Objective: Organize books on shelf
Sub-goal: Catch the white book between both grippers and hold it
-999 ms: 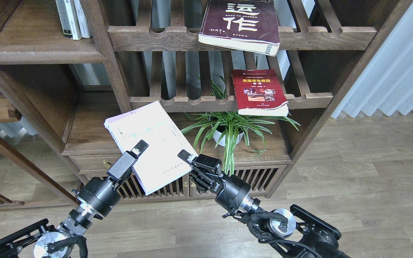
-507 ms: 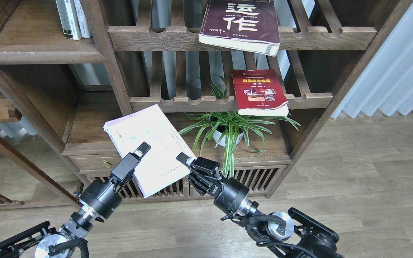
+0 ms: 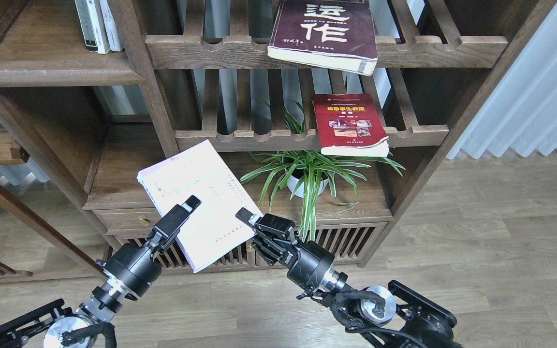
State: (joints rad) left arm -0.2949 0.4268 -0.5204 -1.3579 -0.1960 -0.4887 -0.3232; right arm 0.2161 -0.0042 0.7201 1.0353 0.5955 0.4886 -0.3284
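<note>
- The white-and-lavender book [image 3: 196, 203] is up in the air, tilted, in front of the low part of the bookcase [image 3: 128, 43].
- The left end effector [image 3: 184, 210] is on the book's near left side. One finger lies on top of the cover. The other finger is hidden under the book, so it looks clamped on the book.
- The right end effector [image 3: 247, 218] is at the book's near right corner. Its tip touches the book's edge. I cannot tell if its fingers are apart or together.
- The red book [image 3: 348, 123] lies flat on a slatted rack [image 3: 307, 137], well apart from both end effectors. Its front end sticks out past the rail.
- The maroon book [image 3: 327, 31] lies on the rack above, with its front end sticking out too.
- A green plant [image 3: 312, 169] in a white pot stands on the wooden surface [image 3: 119, 174] under the racks, just right of the held book.
- Slim white books [image 3: 98, 24] stand on the flat brown shelf [image 3: 51, 63] at the top left.
</note>
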